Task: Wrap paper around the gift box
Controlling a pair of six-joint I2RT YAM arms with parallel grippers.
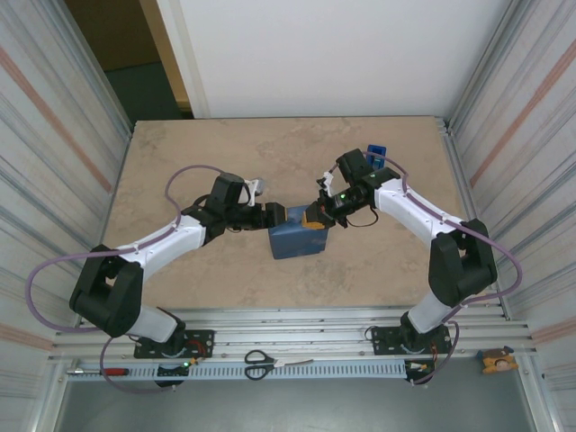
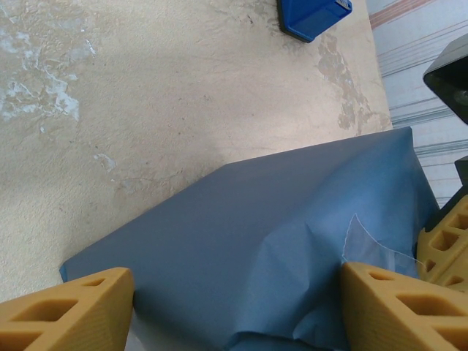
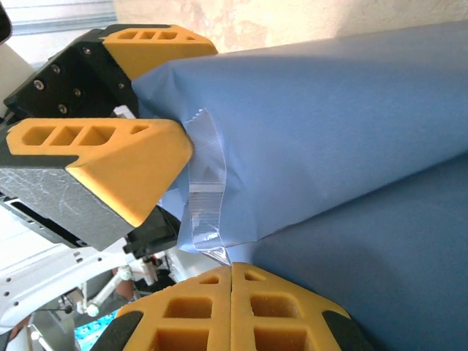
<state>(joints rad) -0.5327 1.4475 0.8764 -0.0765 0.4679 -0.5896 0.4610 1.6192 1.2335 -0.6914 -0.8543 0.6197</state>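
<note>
Mottled beige table [image 1: 180, 171], flanked by striped cloth curtains [image 1: 54, 135], carries the paper [image 1: 292, 241] folded into a blue parcel at its middle, the gift box presumably sealed inside since no orange shows. Left gripper [image 1: 275, 215] stands wide across one end of the parcel with both fingers [image 3: 117, 157] against the paper, seemingly clamping it so the folded flap cannot spring up. Right gripper [image 3: 232, 269], jaws pressed together, holds the end of the clear tape strip [image 3: 205, 190] on that flap, likely to stick it down.
</note>
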